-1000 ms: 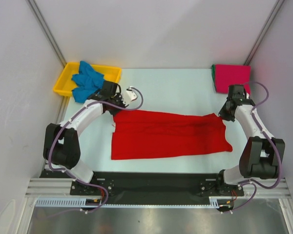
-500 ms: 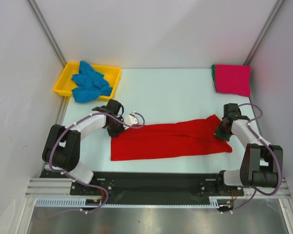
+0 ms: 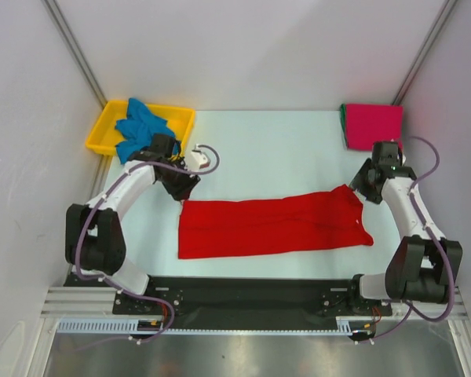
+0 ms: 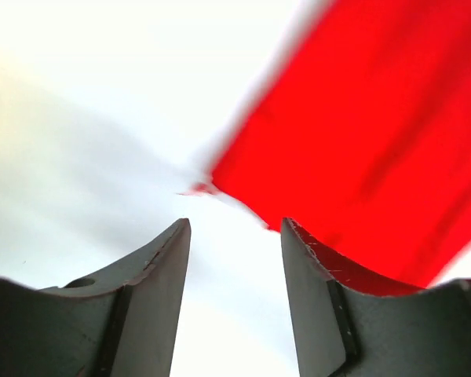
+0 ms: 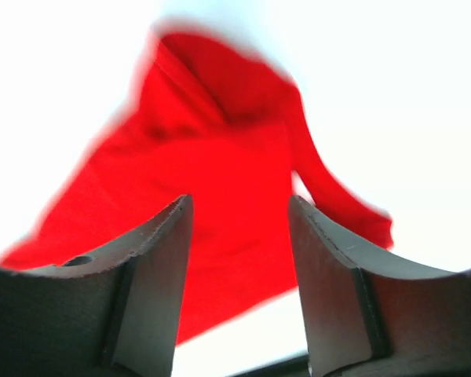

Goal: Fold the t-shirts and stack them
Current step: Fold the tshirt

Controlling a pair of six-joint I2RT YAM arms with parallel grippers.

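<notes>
A bright red t-shirt (image 3: 271, 226) lies folded into a long strip across the near middle of the table. My left gripper (image 3: 184, 188) hovers just past its far left corner, open, with nothing between the fingers; the wrist view shows the red t-shirt (image 4: 361, 141) ahead and to the right. My right gripper (image 3: 363, 188) is open above the strip's far right corner, and the red t-shirt (image 5: 212, 181) lies below the gap, apart from the fingers. A blue t-shirt (image 3: 141, 129) is bunched in the yellow tray (image 3: 102, 133). A folded magenta-pink t-shirt (image 3: 373, 127) rests at the far right, a green edge (image 3: 344, 126) under it.
The pale table (image 3: 275, 149) is walled by white panels on three sides. The yellow tray stands at the far left corner. A black rail (image 3: 243, 290) runs along the near edge between the arm bases.
Both grippers carried the shirt's far edge toward the near side, folding it into a narrower strip, then opened, let go and lifted back off the cloth.
</notes>
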